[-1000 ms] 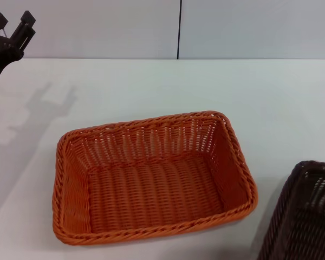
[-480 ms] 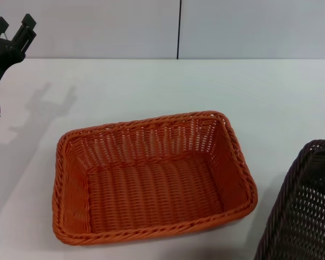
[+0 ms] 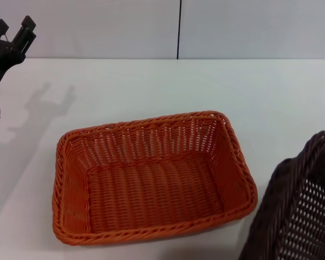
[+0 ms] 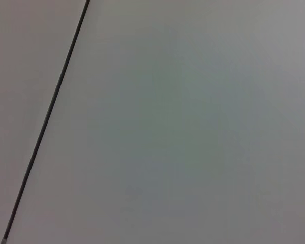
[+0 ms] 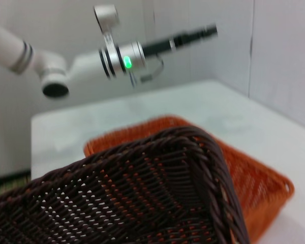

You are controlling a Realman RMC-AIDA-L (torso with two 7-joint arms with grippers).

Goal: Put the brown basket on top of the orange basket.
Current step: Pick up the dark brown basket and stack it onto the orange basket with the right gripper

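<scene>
— What is at the far left?
— The left gripper (image 3: 12,30), raised above the table's (image 3: 151,86) far left corner, well apart from both baskets. Its two fingers stand apart with nothing between them.

— And in the middle?
— The orange basket (image 3: 151,179) sits flat on the table, open side up, with nothing in it.

— On the right?
— The brown basket (image 3: 300,206) is at the near right edge, tipped steeply so its sloping side faces up, just beside the orange one. From the right wrist it (image 5: 122,198) overlaps the orange basket's (image 5: 259,188) near rim.

— The right gripper?
— Its fingers are nearly closed, gripping the brown basket.
</scene>
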